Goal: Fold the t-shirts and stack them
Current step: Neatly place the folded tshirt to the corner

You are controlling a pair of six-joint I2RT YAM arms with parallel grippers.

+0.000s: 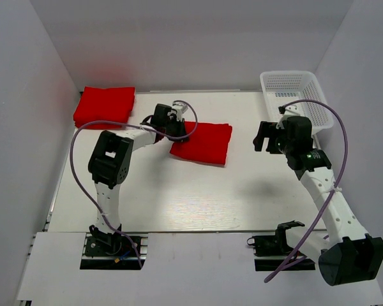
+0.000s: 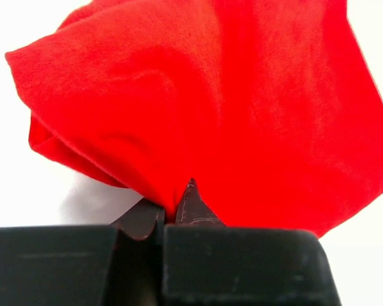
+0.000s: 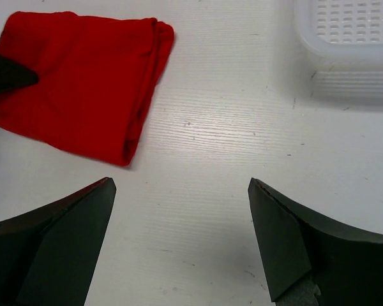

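A folded red t-shirt (image 1: 204, 143) lies mid-table, and it fills the left wrist view (image 2: 230, 102). My left gripper (image 1: 189, 129) is at its left edge, jaws shut (image 2: 172, 207) with a pinch of the red cloth between them. Another folded red t-shirt (image 1: 105, 106) rests at the back left corner. Off to the right of the middle shirt hangs my right gripper (image 1: 263, 136), wide open (image 3: 180, 183) above bare table with nothing in it. Its camera shows the middle t-shirt (image 3: 83, 83) ahead on the left.
A white mesh basket (image 1: 293, 95) stands at the back right, its corner showing in the right wrist view (image 3: 351, 38). White walls enclose the table on three sides.
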